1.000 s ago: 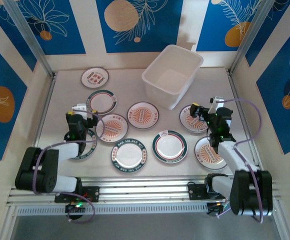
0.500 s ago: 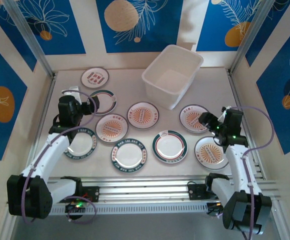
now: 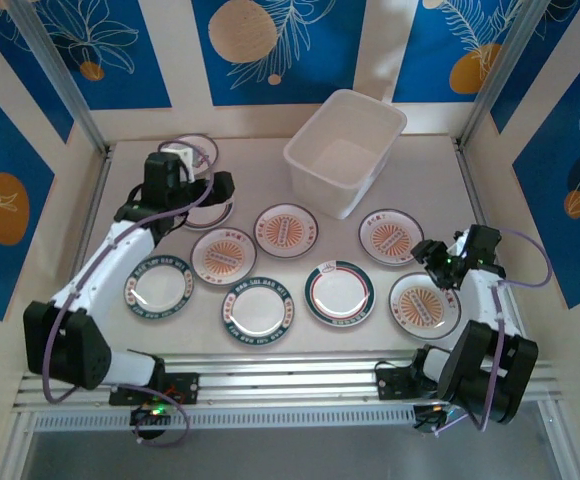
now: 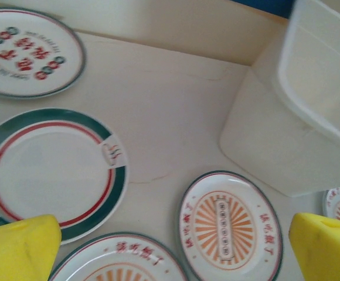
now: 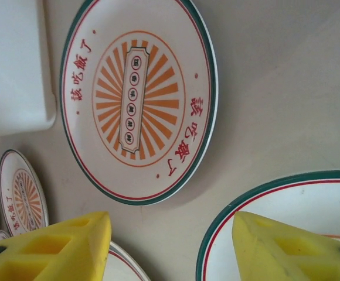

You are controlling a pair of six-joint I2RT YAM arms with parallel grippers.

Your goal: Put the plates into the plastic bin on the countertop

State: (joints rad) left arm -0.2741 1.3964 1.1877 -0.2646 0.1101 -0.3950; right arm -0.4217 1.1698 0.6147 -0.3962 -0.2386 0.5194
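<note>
The left gripper [image 4: 173, 231] is hovering wide open above a green-rimmed plate [image 4: 53, 172], grasping nothing. The right gripper [image 5: 170, 225] is hanging part-open and empty between two plates [image 3: 388, 237]. All plates are lying on the table [image 3: 270, 170], outside the bin [image 3: 320, 185]

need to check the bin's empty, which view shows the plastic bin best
Top external: the plastic bin is whole there, rim and bare inside visible. The left wrist view crops it at the right edge: one wall, part of the rim. The right wrist view catches a white rounded corner, likely its wall.
</note>
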